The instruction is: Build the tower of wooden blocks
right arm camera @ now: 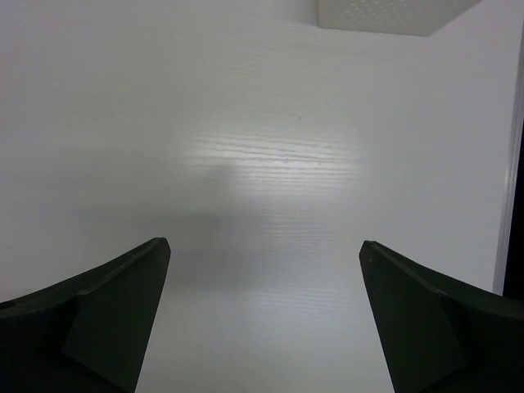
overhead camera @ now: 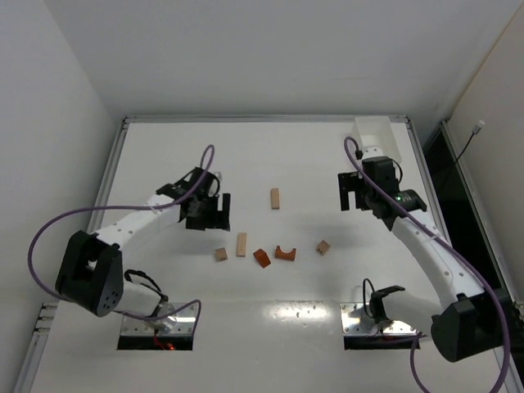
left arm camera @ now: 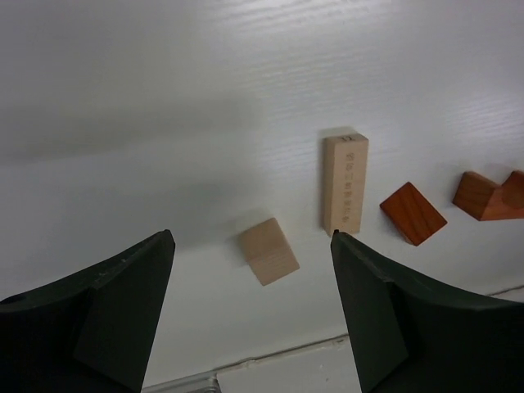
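1. Wood block tower pieces lie loose and unstacked: you have six blocks lying flat around the middle of the table (overhead camera: 164, 155).
2. One pale tan bar (overhead camera: 275, 198) lies alone, toward the far edge. A second bar (overhead camera: 241, 244) sits in a row closer to the near edge. Both bars have their long axis running from near edge to far edge.
3. That row reads left to right: tan cube (overhead camera: 221, 255), second bar, reddish-orange wedge (overhead camera: 262, 259), orange arch (overhead camera: 285, 253) with its hollow toward the far edge, another cube (overhead camera: 323, 246).
4. Your left gripper (overhead camera: 210, 214) hangs just left of the row with its jaws spread and holding nothing. In its wrist view the tan cube shows between the fingers (left arm camera: 123, 303), down on the table.
5. Your right gripper (overhead camera: 354, 196) is spread wide and empty, near the right edge. A white tray (overhead camera: 378, 135) sits in the far right corner.
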### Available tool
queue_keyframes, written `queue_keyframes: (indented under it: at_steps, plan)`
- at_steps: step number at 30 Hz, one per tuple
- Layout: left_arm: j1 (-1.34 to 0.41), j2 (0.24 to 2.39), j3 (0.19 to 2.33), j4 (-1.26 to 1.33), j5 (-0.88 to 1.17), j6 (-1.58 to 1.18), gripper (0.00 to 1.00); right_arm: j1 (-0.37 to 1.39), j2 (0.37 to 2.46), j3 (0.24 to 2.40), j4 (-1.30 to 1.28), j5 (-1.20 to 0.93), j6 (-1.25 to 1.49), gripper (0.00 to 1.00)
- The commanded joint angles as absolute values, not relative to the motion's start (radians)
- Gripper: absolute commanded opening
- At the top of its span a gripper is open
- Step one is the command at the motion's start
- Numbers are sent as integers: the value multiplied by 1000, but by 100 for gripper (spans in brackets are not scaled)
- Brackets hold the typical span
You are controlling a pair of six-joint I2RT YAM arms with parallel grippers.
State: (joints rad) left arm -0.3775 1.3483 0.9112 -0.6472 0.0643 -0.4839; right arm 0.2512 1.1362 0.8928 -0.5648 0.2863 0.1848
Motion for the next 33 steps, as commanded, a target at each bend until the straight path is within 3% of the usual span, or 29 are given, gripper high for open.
queue_keyframes:
  at_steps: [1, 8, 16, 33]
  plan:
    - [-518, 1402, 957, -607, 45, -517, 74, 227, 1086, 882, -561, 265, 178, 99]
    - [-722, 1581, 1107, -606, -86, -555, 65, 200, 1035, 850, -592, 246, 178, 99]
    - [-735, 1707, 1175, -624, -158, -577, 62, 161, 992, 850, -621, 212, 187, 99]
    - [-744, 1672, 999, -635, -127, -641, 55, 81, 983, 841, -641, 140, 233, 99]
